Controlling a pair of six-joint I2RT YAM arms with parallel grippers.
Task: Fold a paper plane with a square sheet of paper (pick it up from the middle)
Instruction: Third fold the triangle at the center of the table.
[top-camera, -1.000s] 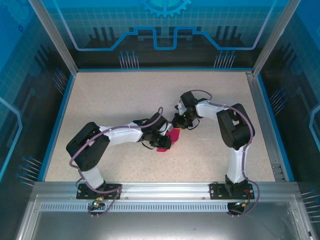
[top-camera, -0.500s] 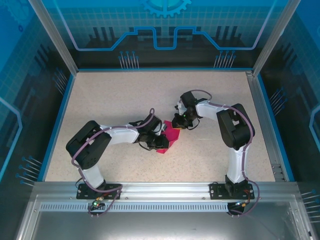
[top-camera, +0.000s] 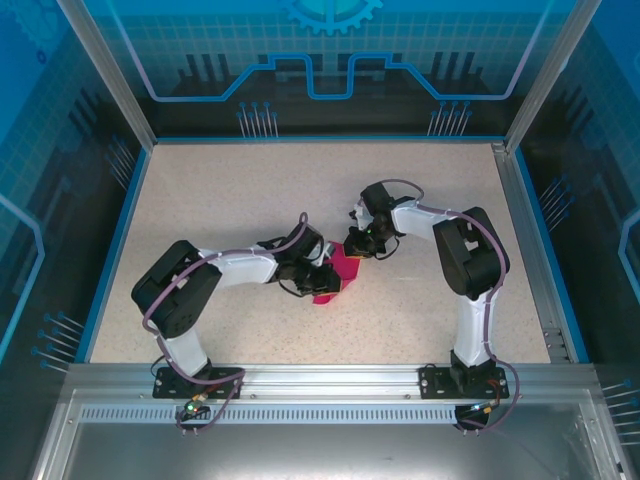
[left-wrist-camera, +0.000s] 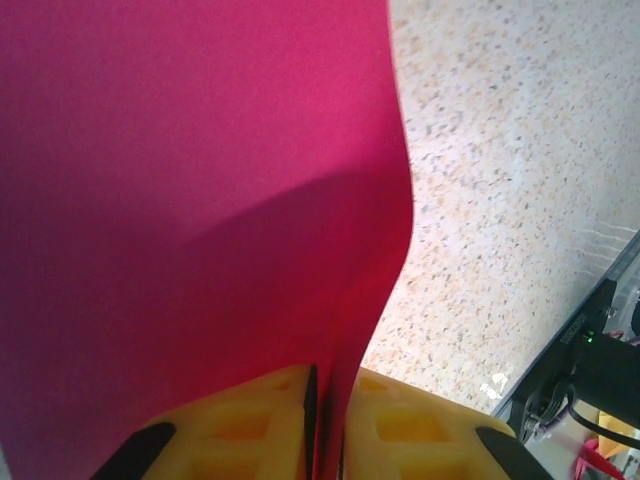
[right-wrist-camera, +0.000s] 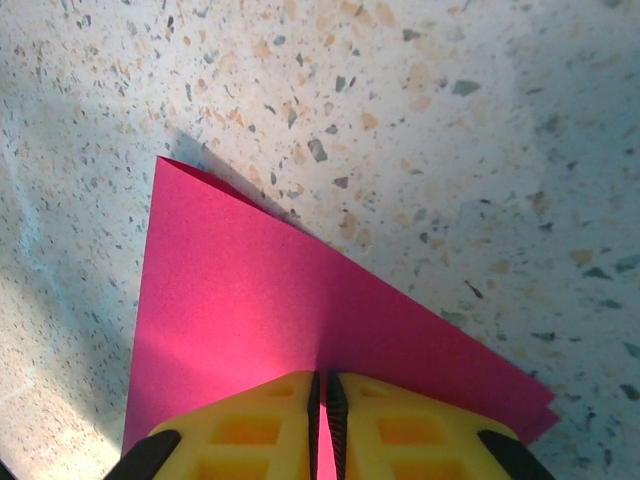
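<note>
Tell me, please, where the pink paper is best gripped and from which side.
Probably at an edge, one finger on each face. The pink paper is thin, folded into two layers, and lies close to the table, so a flat face offers nothing to pinch. The left gripper has it edge-on between its fingers; the right gripper presses on it from above.

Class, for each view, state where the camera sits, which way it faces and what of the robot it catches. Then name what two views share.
Top external: above and behind the bases, facing down on the table; left arm and right arm meet at the pink paper.
Left wrist: on the left arm, facing along the yellow left jaws, shut on the paper; table beyond.
Right wrist: on the right arm, facing down past the right jaws, resting on the paper.
Shared: both wrist views show the paper.
</note>
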